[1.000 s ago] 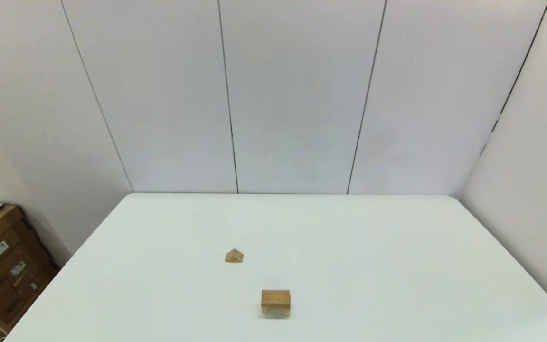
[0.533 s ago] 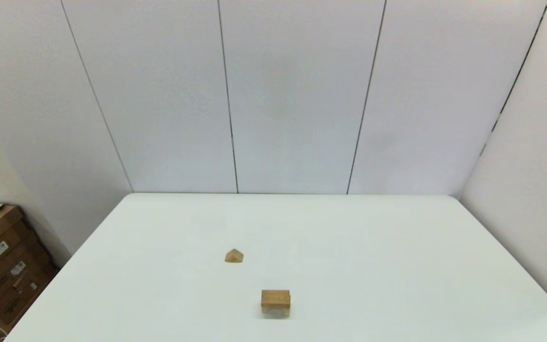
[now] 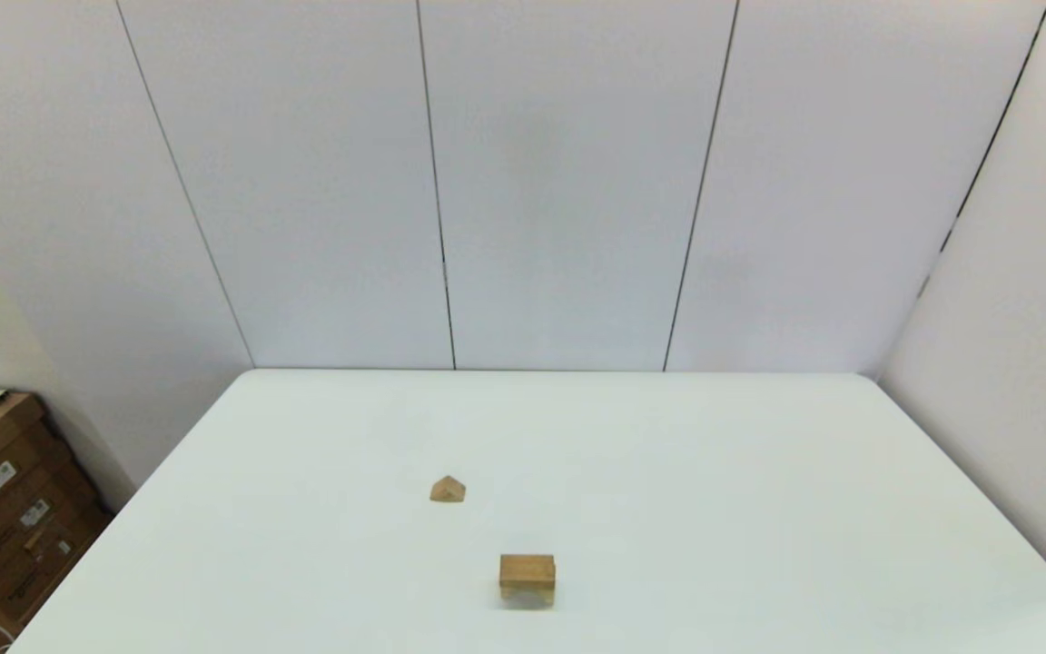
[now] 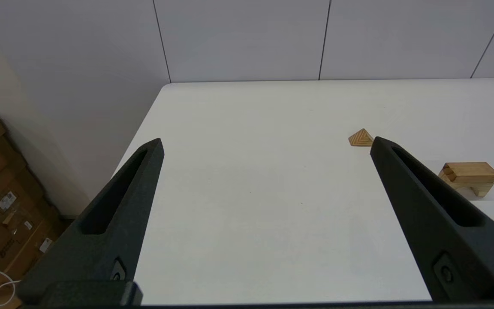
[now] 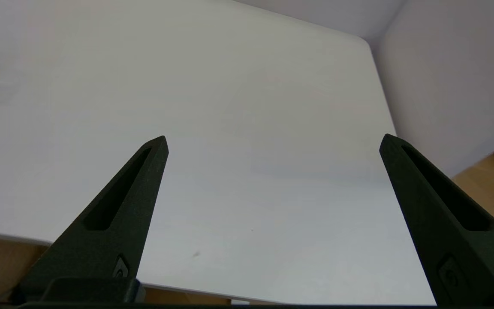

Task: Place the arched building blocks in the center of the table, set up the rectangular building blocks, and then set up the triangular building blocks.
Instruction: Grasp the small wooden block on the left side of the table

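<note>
White table (image 3: 759, 509): one triangular block (image 3: 448, 490), one rectangular slab (image 4: 470, 172) atop one arched block (image 4: 480, 188); both grippers' fingers (image 4: 131, 189) wide apart, empty.

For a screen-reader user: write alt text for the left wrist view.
The open left gripper hovers above a white table, holding nothing. Beyond one finger lie a small triangular block and, nearer, a rectangular slab stacked on an arched block.

2 matte-black tapered fingers per pincer (image 4: 266, 143), each with a long slot and 1 screw.
</note>
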Tool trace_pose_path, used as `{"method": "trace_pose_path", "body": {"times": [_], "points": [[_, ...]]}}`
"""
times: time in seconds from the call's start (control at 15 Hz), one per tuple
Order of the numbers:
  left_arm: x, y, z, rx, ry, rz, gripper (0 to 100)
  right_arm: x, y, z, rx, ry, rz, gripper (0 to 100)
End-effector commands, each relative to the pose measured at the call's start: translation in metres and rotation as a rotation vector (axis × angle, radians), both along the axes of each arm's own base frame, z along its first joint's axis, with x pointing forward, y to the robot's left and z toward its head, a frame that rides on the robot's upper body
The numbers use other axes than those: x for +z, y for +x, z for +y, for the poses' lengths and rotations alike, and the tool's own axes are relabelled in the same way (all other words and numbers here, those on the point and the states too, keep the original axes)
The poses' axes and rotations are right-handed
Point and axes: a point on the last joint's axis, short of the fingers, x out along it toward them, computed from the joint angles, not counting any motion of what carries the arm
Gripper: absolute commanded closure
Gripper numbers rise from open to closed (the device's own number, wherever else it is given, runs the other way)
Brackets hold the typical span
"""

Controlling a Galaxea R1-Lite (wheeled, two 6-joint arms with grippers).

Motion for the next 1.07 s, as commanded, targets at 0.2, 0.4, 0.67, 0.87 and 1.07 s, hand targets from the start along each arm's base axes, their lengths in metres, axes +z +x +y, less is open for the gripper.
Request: {"method": "trace_pose_path", "body": {"times": [0.2,0.4,0.67,0.87,1.07], "points": [[0.000,0.000,0.000,0.000,0.000,0.001,0,0.000,-0.008,0.000,0.032,0.010,-0.096,0],[0.000,0.000,0.000,0.000,0.000,0.001,0,-0.004,-0.021,0.000,0.042,0.016,-0.247,0],[0.000,0.000,0.000,0.000,0.000,0.001,0,-0.006,-0.022,0.000,0.033,0.074,-0.240,0],[0.000,0.000,0.000,0.000,0.000,0.001,0,-0.007,-0.022,-0.001,-0.027,0.231,-0.234,0],[0.000,0.000,0.000,0.000,0.000,0.001,0,-0.007,-0.022,-0.001,-0.044,0.243,-0.234,0]]}}
